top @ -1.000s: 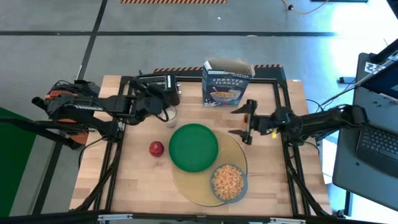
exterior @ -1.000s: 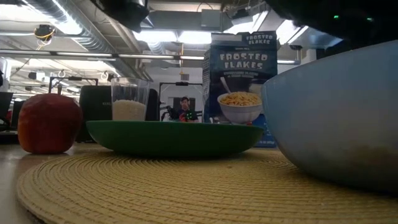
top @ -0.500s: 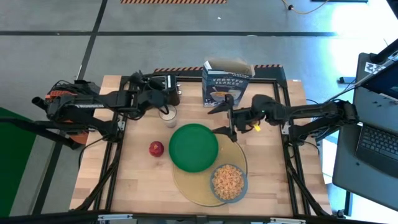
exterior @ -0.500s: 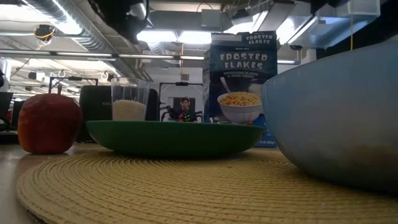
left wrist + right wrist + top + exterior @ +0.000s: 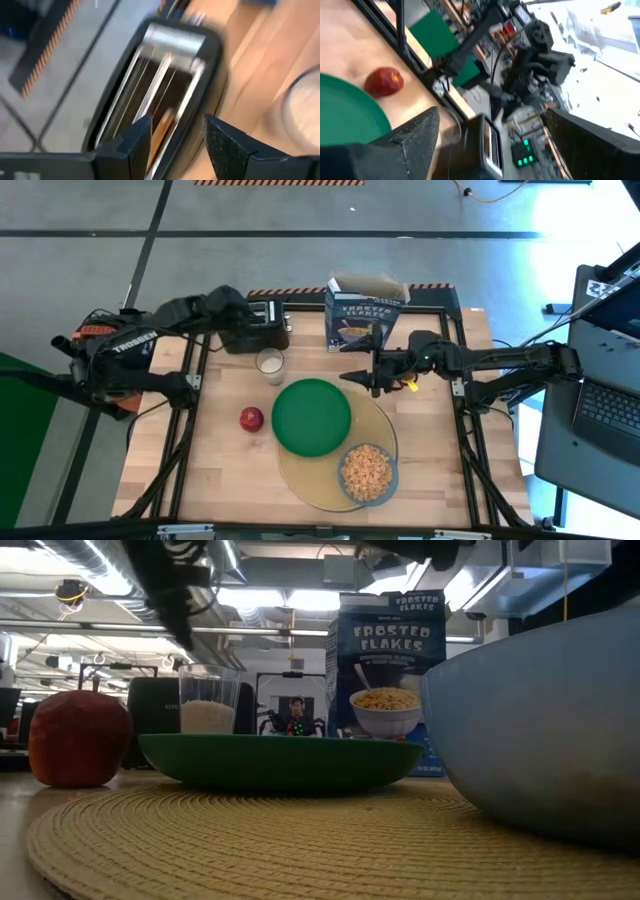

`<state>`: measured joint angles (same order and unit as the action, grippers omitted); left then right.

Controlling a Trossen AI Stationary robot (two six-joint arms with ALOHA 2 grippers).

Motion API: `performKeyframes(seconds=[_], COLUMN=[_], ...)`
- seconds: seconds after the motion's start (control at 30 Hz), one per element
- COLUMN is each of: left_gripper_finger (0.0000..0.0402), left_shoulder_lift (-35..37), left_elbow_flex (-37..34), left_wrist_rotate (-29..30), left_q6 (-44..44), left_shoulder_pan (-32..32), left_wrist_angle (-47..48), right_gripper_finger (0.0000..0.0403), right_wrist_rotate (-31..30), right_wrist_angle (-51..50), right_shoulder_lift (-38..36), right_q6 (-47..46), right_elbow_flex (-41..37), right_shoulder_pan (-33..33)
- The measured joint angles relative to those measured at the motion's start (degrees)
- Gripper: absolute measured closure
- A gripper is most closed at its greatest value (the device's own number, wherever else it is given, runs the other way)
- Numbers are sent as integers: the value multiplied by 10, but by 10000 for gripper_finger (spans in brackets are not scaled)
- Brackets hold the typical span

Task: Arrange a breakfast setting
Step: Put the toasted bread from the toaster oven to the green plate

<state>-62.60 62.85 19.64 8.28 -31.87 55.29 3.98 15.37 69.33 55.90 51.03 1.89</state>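
Observation:
A black toaster (image 5: 262, 326) stands at the table's far left, with a toast slice (image 5: 161, 131) in one slot. My left gripper (image 5: 177, 122) hovers open above the toaster (image 5: 170, 45), its fingers on either side of that slot. Close by, on the near side, is the milk glass (image 5: 269, 363). The green plate (image 5: 312, 416) and a blue-grey bowl (image 5: 367, 472) of cereal rest on the round yellow mat (image 5: 300, 470). A red apple (image 5: 251, 419) lies left of the plate. The blue cereal box (image 5: 362, 315) stands at the far edge. My right gripper (image 5: 362, 377) hangs open near the plate's far right rim.
Black frame rails run along the table's left and right edges. Bare wood lies at the near left (image 5: 220, 480) and at the right (image 5: 430, 440). A laptop (image 5: 610, 400) sits off the table's right side.
My left gripper has come down and now sits over the toaster, its wrist turned. My right gripper has risen, tipped up to level and gone toward the table's left. Nothing on the table has moved.

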Motion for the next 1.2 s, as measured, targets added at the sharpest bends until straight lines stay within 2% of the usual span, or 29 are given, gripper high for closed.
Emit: performKeyframes(seconds=[0.1, 0.3, 0.47, 0.6, 0.77, 0.87, 0.97, 1.2], left_gripper_finger=[233, 233, 233, 233, 233, 233, 233, 233], left_shoulder_lift=[19, 42, 34, 24, 22, 22, 22, 15], left_elbow_flex=[0, 0, -1, -29, -53, -61, -63, -63], left_wrist_rotate=[-25, -141, -189, -245, -260, -301, -311, -343], left_q6=[23, 58, 91, 127, 161, 177, 188, 207], left_shoulder_pan=[-45, -115, -155, -185, -225, -253, -280, -296], left_wrist_angle=[32, 20, 11, -2, -25, -33, -34, -56], right_gripper_finger=[61, 61, 61, 61, 61, 61, 61, 61], right_wrist_rotate=[-23, -36, -36, -36, -43, -50, -51, -51], right_wrist_angle=[-35, -51, -49, -49, -48, -47, -47, -44], right_shoulder_lift=[-20, -41, -42, -41, -41, -41, -41, -41], right_q6=[1, 15, 28, 31, 40, 41, 41, 41], right_elbow_flex=[0, 0, 0, 0, 0, 0, 0, 0], right_shoulder_pan=[0, 0, 0, 0, 0, 0, 1, 1])
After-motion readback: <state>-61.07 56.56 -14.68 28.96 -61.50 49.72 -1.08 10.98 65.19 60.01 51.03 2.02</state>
